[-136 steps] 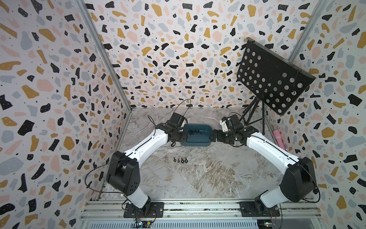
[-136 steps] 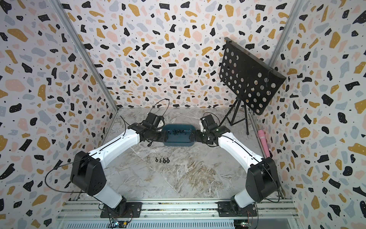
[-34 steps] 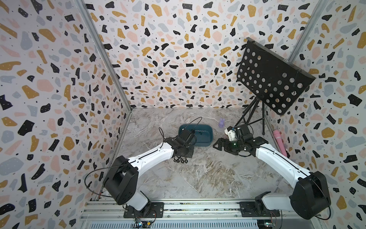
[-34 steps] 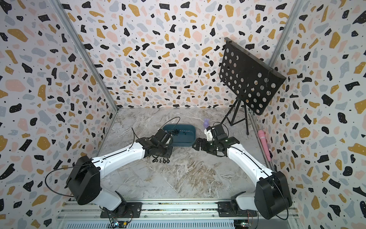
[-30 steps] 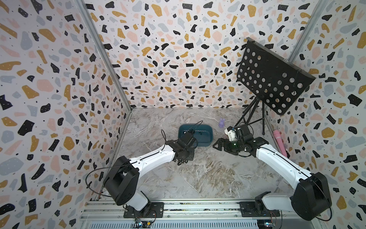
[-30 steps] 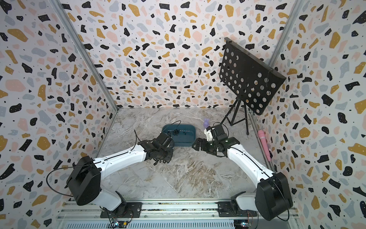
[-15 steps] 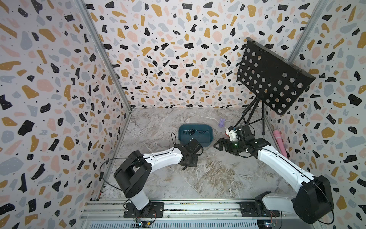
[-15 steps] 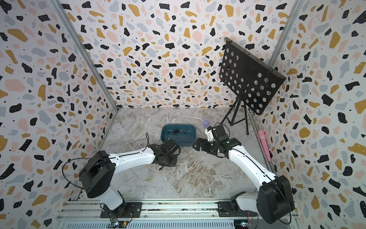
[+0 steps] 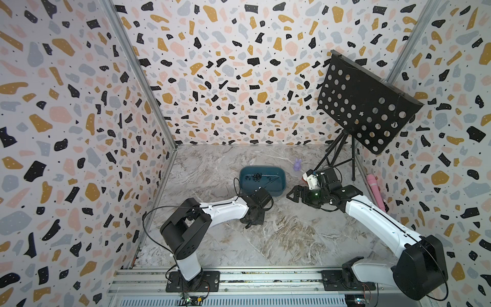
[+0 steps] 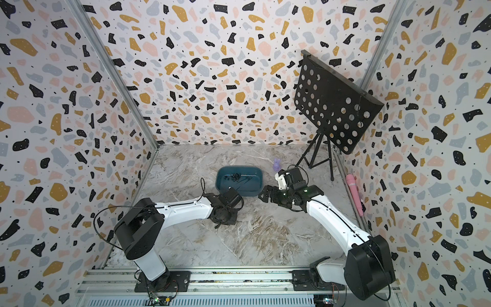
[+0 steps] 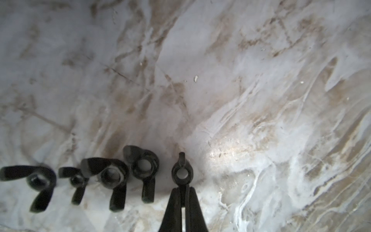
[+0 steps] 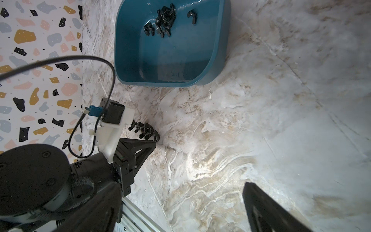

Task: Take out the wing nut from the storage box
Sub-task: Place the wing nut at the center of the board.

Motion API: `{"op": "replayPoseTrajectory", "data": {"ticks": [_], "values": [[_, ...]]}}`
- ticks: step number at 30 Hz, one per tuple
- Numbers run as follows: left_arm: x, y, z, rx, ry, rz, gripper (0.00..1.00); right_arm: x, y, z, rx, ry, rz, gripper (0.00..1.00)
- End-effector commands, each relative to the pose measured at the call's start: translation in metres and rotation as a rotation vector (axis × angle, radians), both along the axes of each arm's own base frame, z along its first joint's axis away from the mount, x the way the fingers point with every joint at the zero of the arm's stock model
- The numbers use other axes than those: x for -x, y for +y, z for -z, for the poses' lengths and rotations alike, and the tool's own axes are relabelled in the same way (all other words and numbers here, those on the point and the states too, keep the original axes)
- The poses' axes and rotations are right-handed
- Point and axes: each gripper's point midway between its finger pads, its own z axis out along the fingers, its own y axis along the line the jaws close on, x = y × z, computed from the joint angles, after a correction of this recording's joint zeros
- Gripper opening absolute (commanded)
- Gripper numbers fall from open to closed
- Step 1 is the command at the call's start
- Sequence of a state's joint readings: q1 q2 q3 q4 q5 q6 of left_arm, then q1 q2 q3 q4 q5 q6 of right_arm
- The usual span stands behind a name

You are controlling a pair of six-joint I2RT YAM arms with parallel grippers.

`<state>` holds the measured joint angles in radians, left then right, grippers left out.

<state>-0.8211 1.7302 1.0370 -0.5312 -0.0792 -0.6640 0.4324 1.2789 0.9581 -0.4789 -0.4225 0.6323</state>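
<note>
The wing nut (image 11: 182, 173) is out of the storage box (image 12: 218, 60). It is pinched by one wing between the closed tips of the left gripper (image 11: 183, 191), low at the worktop (image 11: 261, 100); whether it touches the surface cannot be told. It sits at the end of a row of four wing nuts (image 11: 108, 176), just beside the nearest but apart from it. By the look of it, only the release is left for this nut. A cluster of nuts (image 12: 162, 23) lies in the box, well apart. The right gripper (image 9: 291, 194) hangs beside the box, jaws wide apart and empty.
</note>
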Motion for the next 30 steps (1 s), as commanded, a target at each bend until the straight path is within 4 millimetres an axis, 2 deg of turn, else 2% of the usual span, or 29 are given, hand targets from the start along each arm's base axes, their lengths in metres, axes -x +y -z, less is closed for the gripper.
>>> {"op": "replayPoseTrajectory", "data": {"ticks": [1,11,13,15,17,24,26,30], "values": [[-0.009,0.0,-0.005,-0.029,-0.031,0.016,0.0,0.005,-0.001,-0.005,0.002,-0.007,0.001,1.0],[-0.013,-0.003,0.001,-0.051,-0.03,0.032,0.01,0.004,-0.001,-0.005,0.004,-0.007,-0.001,1.0],[-0.014,-0.004,0.0,-0.048,-0.032,0.035,0.06,0.003,-0.001,-0.005,0.004,-0.004,0.0,1.0],[-0.013,-0.005,-0.001,-0.041,-0.031,0.038,0.18,0.003,-0.001,-0.005,0.005,-0.006,0.001,1.0],[-0.012,-0.005,-0.004,-0.032,-0.031,0.038,0.24,0.003,-0.001,-0.005,0.007,-0.007,0.001,1.0],[-0.011,-0.008,-0.028,0.014,-0.053,0.047,0.35,0.0,-0.005,-0.01,0.036,-0.025,0.003,1.0],[-0.014,-0.011,-0.04,0.03,-0.067,0.055,0.38,-0.001,-0.008,-0.012,0.056,-0.039,0.005,1.0],[-0.027,-0.011,-0.071,0.064,-0.113,0.057,0.5,-0.005,-0.015,-0.016,0.105,-0.066,0.01,1.0]]}}
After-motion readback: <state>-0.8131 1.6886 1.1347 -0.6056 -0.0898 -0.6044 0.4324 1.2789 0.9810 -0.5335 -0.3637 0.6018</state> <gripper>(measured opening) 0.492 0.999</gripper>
